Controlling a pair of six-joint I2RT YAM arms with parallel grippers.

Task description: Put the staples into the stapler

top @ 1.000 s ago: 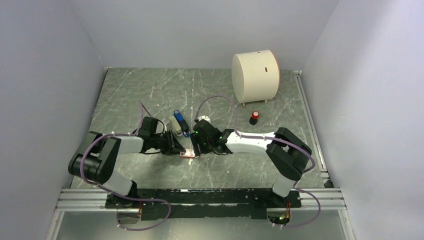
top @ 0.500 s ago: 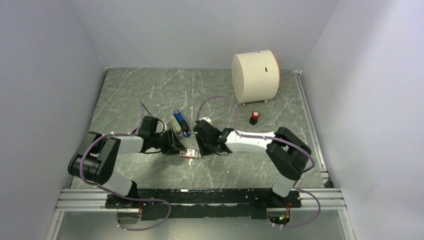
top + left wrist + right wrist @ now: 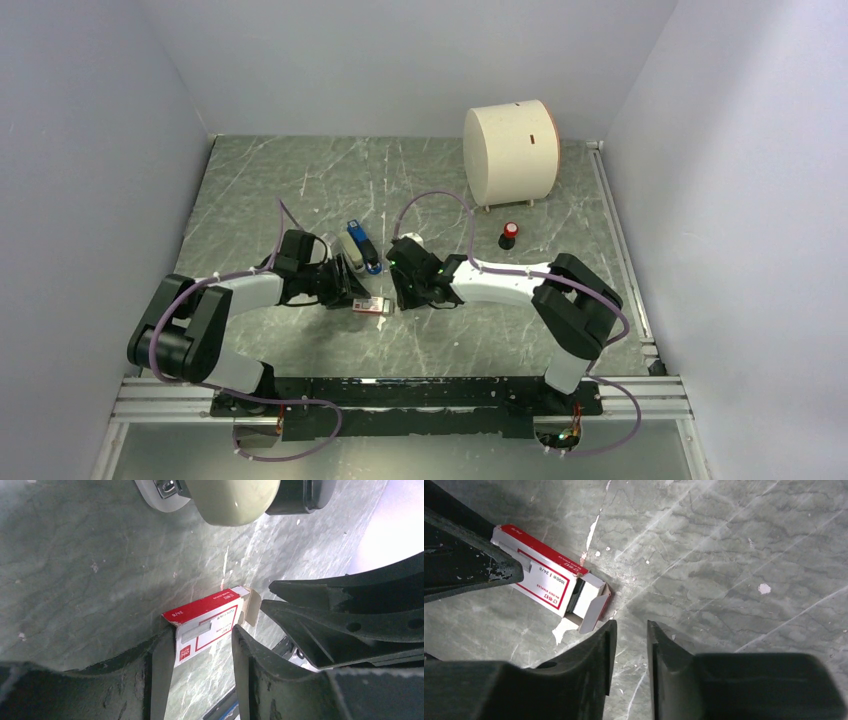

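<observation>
Two grippers are meeting low over the middle of the marble table (image 3: 300, 180), and we're reading them like this. The left gripper (image 3: 199, 636) is sitting released, jaws parted. The red-and-white staple box (image 3: 207, 622) is lying flat on the table at its fingertips. One box corner is touching one finger (image 3: 161, 660) and the other finger is sitting just beside the box's long edge, so we're not seeing a clamp. The box's right end is standing open with its flaps splayed out. The right gripper (image 3: 630, 626) is hovering just right of that open end, jaws narrowly parted and holding nothing, with bare table showing through the slit. The stapler (image 3: 358, 247) is lying on the table just far of the box, between the two wrists, apart from the box and with neither gripper touching it. We're seeing its blue body with a grey part alongside, but the overhead view is too small to tell how its arm is standing. A cream drum (image 3: 512, 152) is standing far right, and a small red-capped object (image 3: 510, 233) is sitting just near of it, both well apart from the grippers.
</observation>
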